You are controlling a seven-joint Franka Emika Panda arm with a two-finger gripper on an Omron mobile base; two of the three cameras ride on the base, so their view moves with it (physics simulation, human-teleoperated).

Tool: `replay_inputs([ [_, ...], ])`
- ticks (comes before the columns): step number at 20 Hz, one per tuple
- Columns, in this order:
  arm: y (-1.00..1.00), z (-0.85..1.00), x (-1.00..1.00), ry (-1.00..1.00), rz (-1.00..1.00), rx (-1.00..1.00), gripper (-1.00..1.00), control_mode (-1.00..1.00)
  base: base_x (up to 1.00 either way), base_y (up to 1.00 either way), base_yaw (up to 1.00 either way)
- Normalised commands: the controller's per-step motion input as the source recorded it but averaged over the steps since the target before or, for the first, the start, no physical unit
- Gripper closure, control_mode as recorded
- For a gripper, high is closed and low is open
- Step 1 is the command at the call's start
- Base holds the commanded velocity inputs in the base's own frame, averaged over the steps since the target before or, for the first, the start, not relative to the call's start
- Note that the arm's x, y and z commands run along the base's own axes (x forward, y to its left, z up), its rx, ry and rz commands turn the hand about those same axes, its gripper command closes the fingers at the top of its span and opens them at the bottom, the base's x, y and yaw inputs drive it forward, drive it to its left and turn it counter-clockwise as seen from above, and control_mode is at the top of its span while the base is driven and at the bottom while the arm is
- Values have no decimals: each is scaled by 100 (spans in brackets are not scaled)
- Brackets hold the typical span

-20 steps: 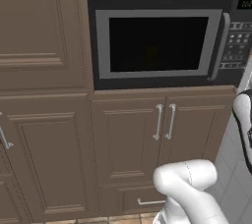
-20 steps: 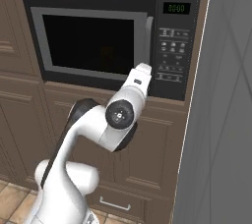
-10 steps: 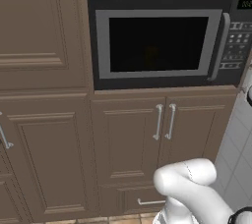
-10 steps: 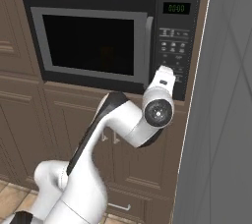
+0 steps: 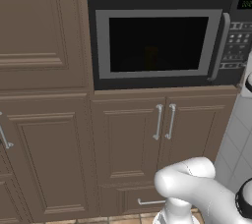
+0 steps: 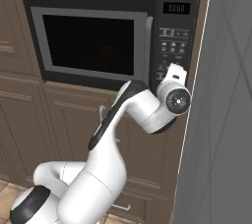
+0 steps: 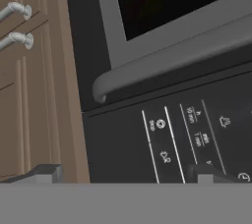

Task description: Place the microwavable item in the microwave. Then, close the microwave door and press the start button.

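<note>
In the left base view: a big black built-in microwave (image 5: 167,36) set into brown wooden cabinets, with its wide black door (image 5: 157,43) shut, grey frame round a dark window, and a long curved grey bar handle (image 5: 220,46) at the door's right edge. Behind the dark glass, a faint yellow-orange shape, maybe the small yellow cup (image 5: 151,57), too dim to be sure. To the right of the handle, a keypad panel (image 5: 237,46) under a green display (image 5: 245,4). Below, two brown cabinet doors (image 5: 160,144) with slim silver handles. In the right base view: the same microwave seen from the other side, door shut, green display (image 6: 176,8) lit at top right. White robot arm (image 6: 123,134) bent up from the lower left, with the hand right at the lower part of the keypad panel (image 6: 171,51), beside a grey wall (image 6: 221,120). In the hand view: two small dark finger tips (image 7: 47,173) set wide apart with nothing between them, the gripper (image 7: 125,175) close to the black keypad panel with its white button marks (image 7: 162,139). Above it the grey bar handle (image 7: 172,61) and the dark window, and at the left the brown cabinet edge (image 7: 54,70) with two silver handle ends.
</note>
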Motion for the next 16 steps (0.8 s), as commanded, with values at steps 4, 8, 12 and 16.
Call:
replay_inputs([
  [4, -12, -31, 43, 13, 0, 0, -100, -100, 0, 0, 0],
  [8, -12, -22, 38, 11, 0, 0, -100, -100, 0, 0, 0],
  [12, -24, -2, 27, 2, 0, 0, -100, -100, 0, 0, 0],
  [16, -24, -3, 26, 0, -3, 0, -100, -100, 0, 0, 0],
])
